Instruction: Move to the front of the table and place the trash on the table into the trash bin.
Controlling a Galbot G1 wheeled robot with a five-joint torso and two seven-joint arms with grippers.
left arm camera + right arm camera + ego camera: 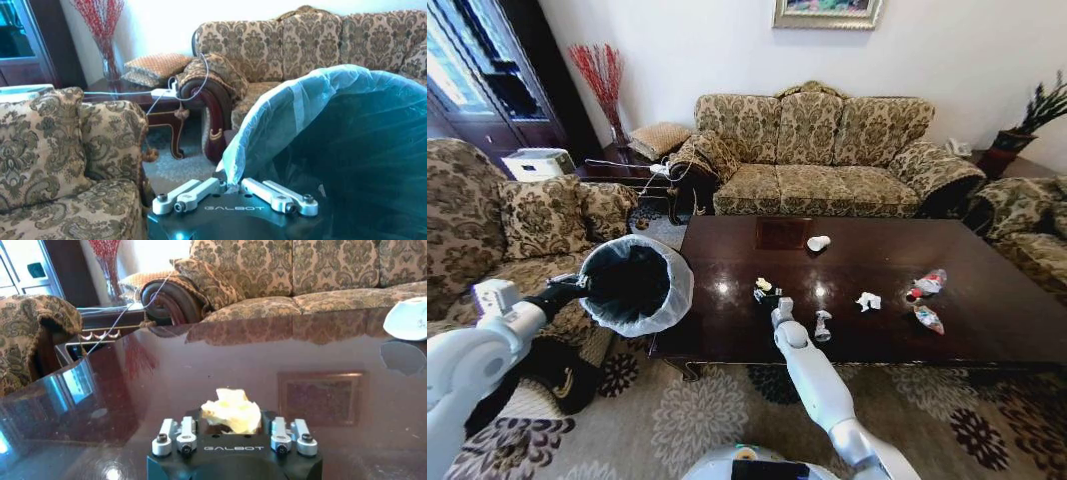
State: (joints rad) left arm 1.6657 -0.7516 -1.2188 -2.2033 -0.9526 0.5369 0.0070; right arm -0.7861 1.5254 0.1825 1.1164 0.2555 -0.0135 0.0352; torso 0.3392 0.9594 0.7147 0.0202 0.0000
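- My right gripper (233, 426), the word GALBOT printed on its black housing, rests low on the glossy dark brown wooden table (987, 330), jaws closing around a crumpled yellowish paper wad (231, 411).
- My left gripper (232, 190), stamped with the same GALBOT lettering, pinches the bag-covered rim of the round black trash bin lined with translucent white plastic (635, 285), holding it tilted just beside the table's left end.
- A white paper cup (818, 243) lies on its side near the table's square inlay panel (783, 233).
- A crumpled white paper wad (868, 300) sits toward the table's right half.
- A clear plastic bottle with a red label (927, 284) and a colourful wrapper (928, 318) lie near each other farther right; their print is too small to read.
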